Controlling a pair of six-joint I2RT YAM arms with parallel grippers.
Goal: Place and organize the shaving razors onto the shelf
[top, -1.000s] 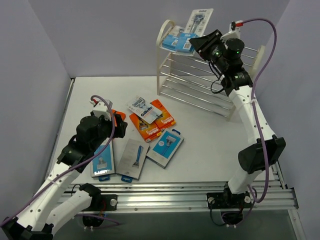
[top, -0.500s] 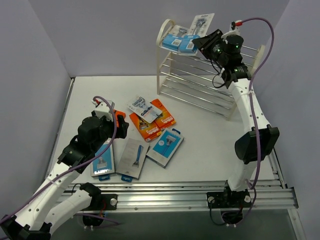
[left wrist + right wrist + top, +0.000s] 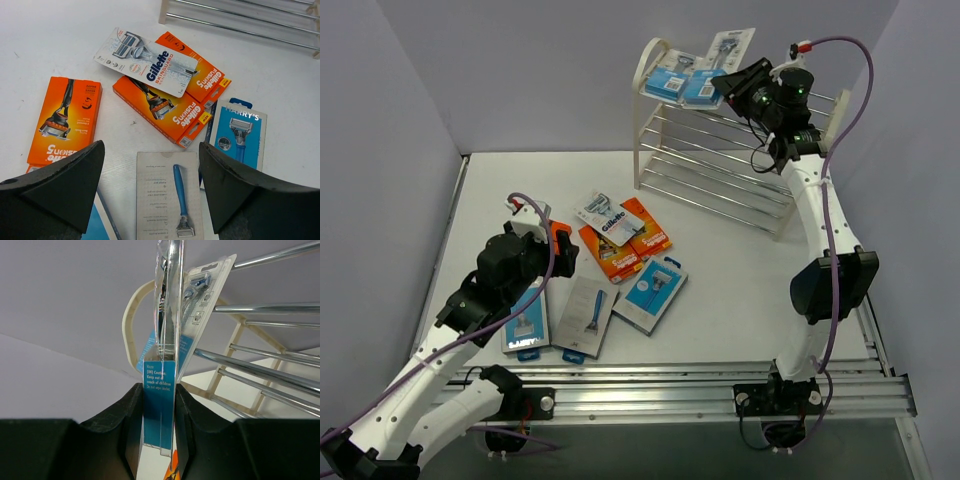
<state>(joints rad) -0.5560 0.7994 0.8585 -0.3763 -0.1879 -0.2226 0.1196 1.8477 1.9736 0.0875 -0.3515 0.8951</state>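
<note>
Two razor packs (image 3: 682,82) atop shelf (image 3: 641,140)

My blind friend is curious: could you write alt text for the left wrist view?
The open left hand hovers over a white table holding three orange razor boxes, a white Gillette card lying across two, a blue Harry's pack and a grey card with a blue razor. The shelf's rods cross the top.
</note>
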